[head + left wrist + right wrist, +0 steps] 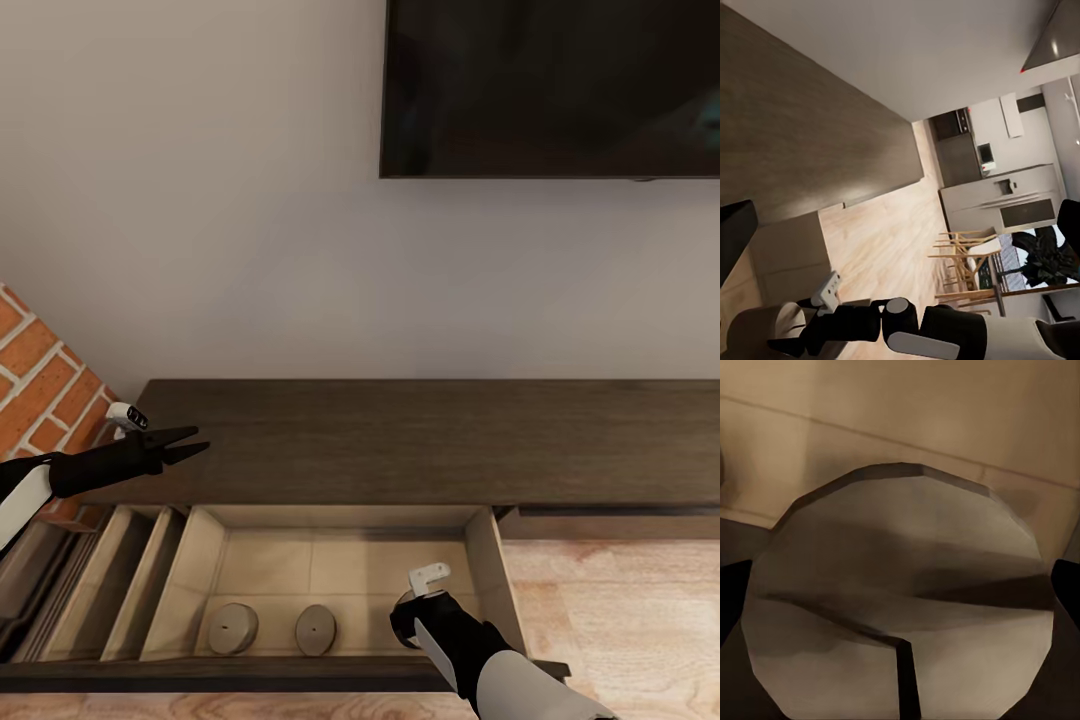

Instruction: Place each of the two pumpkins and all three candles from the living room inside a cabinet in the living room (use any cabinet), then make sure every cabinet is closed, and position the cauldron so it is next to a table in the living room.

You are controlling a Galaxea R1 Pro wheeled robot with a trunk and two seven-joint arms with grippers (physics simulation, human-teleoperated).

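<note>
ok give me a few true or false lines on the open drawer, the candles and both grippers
1. The cabinet has a drawer pulled open. True.
2. Two candles lie free on the drawer floor. True.
3. The right gripper is empty. False: its fingers flank a third candle inside the drawer.
4. The left gripper is down in the drawer. False: it hangs open above the cabinet top.
5. A pumpkin sits between the two free candles. False: only bare drawer floor lies between them.
</note>
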